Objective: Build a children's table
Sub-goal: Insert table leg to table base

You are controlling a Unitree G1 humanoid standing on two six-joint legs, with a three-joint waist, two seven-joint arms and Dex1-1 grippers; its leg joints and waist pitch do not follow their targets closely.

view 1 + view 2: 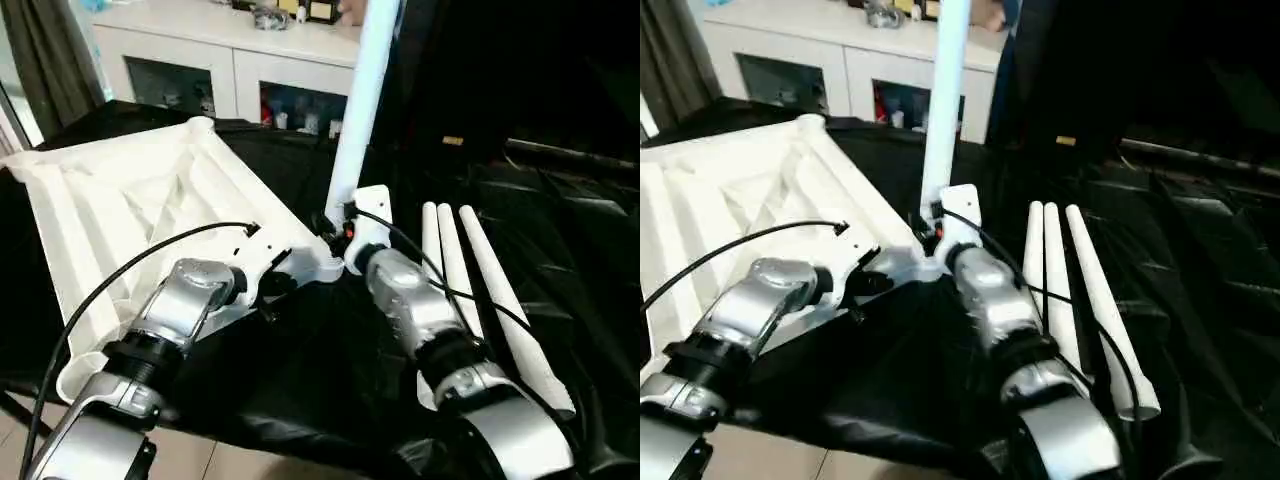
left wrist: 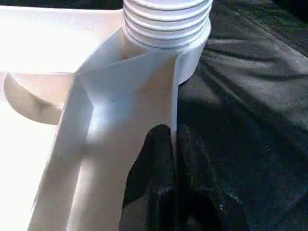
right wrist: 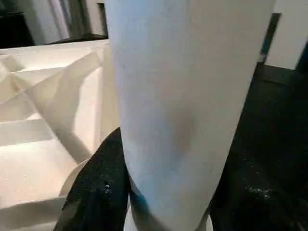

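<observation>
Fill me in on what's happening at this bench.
A humanoid robot is building a children's table. The white table top lies upside down on black cloth. The right gripper holds one leg upright at the near corner socket. The left gripper is pinched on the rim beside that socket. Three more legs lie alongside on the cloth.

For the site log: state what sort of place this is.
Probably a furnished room indoors, a home or a lab mock-up. A white cabinet with glass-front shelves stands against the back wall, a curtain hangs beside it, and the work lies on a black cloth.
</observation>
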